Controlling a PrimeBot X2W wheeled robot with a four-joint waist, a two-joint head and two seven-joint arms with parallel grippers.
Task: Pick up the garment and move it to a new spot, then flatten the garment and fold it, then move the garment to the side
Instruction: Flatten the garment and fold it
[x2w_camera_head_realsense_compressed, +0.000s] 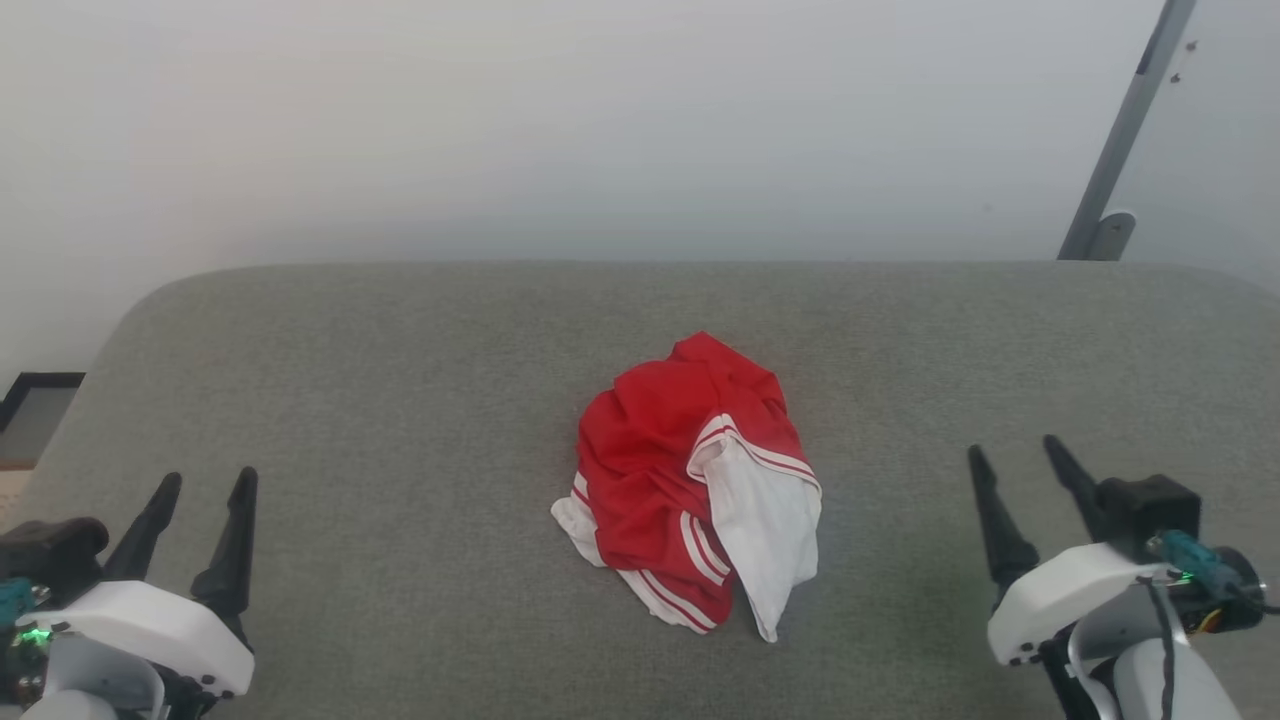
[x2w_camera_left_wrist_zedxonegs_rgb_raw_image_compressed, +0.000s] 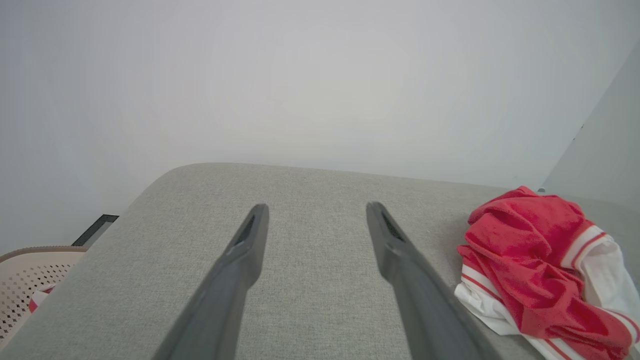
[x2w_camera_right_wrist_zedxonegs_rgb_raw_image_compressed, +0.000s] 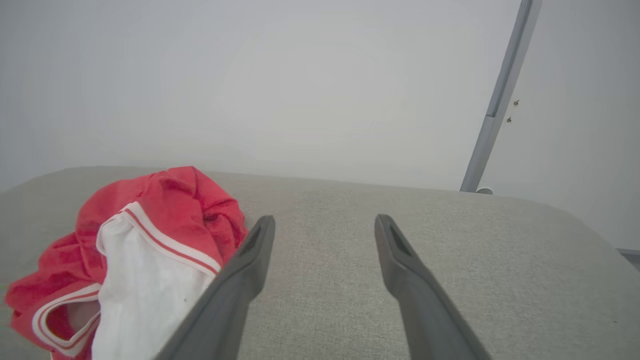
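The garment (x2w_camera_head_realsense_compressed: 690, 480) lies crumpled in a heap in the middle of the grey padded surface (x2w_camera_head_realsense_compressed: 400, 400), bright red with white cuff panels and thin stripes. My left gripper (x2w_camera_head_realsense_compressed: 205, 490) stands open at the lower left, far from the heap, nothing between its fingers. At the lower right my right gripper (x2w_camera_head_realsense_compressed: 1015, 455) is open too, empty, a good way right of the cloth. In the left wrist view the garment (x2w_camera_left_wrist_zedxonegs_rgb_raw_image_compressed: 540, 265) sits to the right of the open gripper (x2w_camera_left_wrist_zedxonegs_rgb_raw_image_compressed: 316, 210). In the right wrist view the garment (x2w_camera_right_wrist_zedxonegs_rgb_raw_image_compressed: 135, 250) lies left of the open gripper (x2w_camera_right_wrist_zedxonegs_rgb_raw_image_compressed: 324, 221).
A beige perforated basket (x2w_camera_left_wrist_zedxonegs_rgb_raw_image_compressed: 30, 280) stands off the surface's left end, below its edge. A grey slanted metal post (x2w_camera_head_realsense_compressed: 1120, 140) rises against the wall at the back right. A pale wall backs the surface. A dark frame (x2w_camera_head_realsense_compressed: 30, 400) lies on the floor at far left.
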